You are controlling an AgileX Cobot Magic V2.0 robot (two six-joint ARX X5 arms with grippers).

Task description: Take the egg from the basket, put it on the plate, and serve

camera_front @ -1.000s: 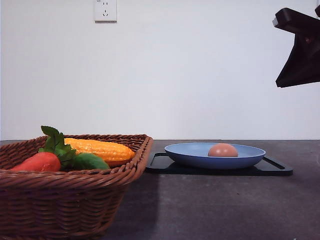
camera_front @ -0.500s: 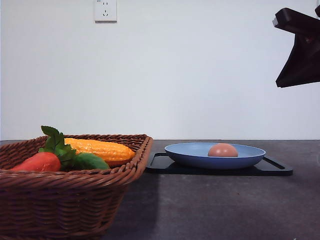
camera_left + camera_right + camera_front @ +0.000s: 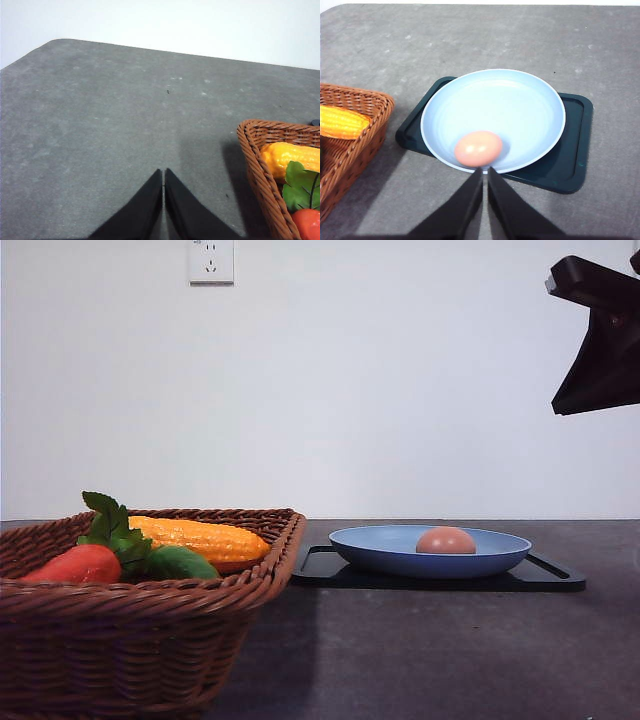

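Observation:
The pinkish-brown egg (image 3: 445, 540) (image 3: 478, 148) lies inside the blue plate (image 3: 385, 546) (image 3: 510, 107), near the plate's rim. The plate rests on a flat black tray (image 3: 545, 575) (image 3: 572, 155). The brown wicker basket (image 3: 130, 640) (image 3: 347, 150) (image 3: 257, 165) stands at the front left of the table. My right gripper (image 3: 484, 172) hangs shut high up, to the right of the egg, with nothing between its fingers; part of that arm (image 3: 600, 335) shows at the upper right. My left gripper (image 3: 163, 172) is shut and empty over bare table beside the basket.
In the basket lie a yellow corn cob (image 3: 205, 538) (image 3: 340, 122) (image 3: 290, 156), a red-orange vegetable with green leaves (image 3: 80, 562) (image 3: 306, 220) and a green vegetable (image 3: 180, 562). A white wall with a socket (image 3: 211, 260) closes the back.

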